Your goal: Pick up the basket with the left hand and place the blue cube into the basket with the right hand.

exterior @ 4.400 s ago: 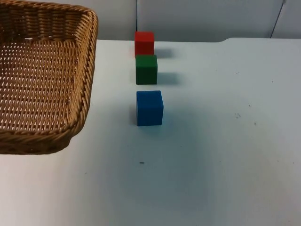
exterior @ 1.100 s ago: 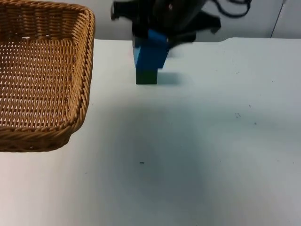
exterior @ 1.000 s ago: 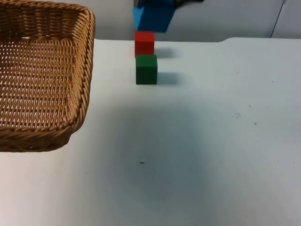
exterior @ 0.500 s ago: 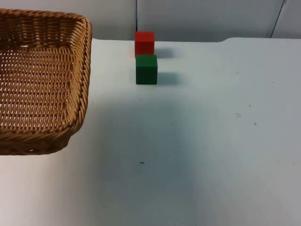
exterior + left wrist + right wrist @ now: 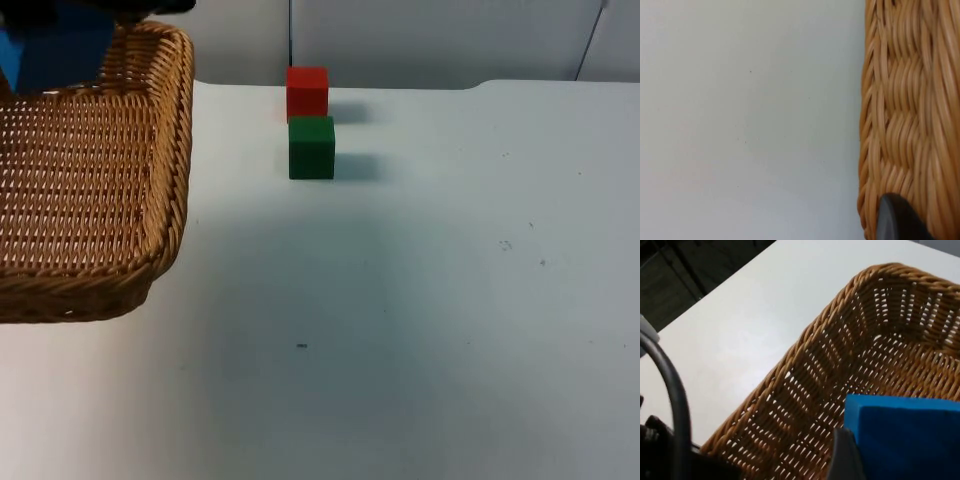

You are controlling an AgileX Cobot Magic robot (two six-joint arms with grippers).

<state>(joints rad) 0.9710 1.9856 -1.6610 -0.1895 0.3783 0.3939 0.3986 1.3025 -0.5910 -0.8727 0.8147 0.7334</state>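
- The white surface (image 5: 420,300) runs back to a grey partition wall; at its far side a red cube (image 5: 307,92) and a green cube (image 5: 311,147) stand in a row, well apart from the work at the left.
- The wicker basket (image 5: 90,190) sits at the left, carried by the left end effector (image 5: 897,220), whose fingertip rests against the woven rim — closed on it, by my reading. A thin hold on one rim could let the basket tip or swing.
- The right end effector (image 5: 875,460) grips the blue cube (image 5: 55,55) above the basket's far edge — the right wrist view puts the cube over the weave inside.
- Released from this height, the cube could bounce, or strike the rim and fall outside.
- Lowering carelessly, the fingers could catch the basket wall and jolt it loose.
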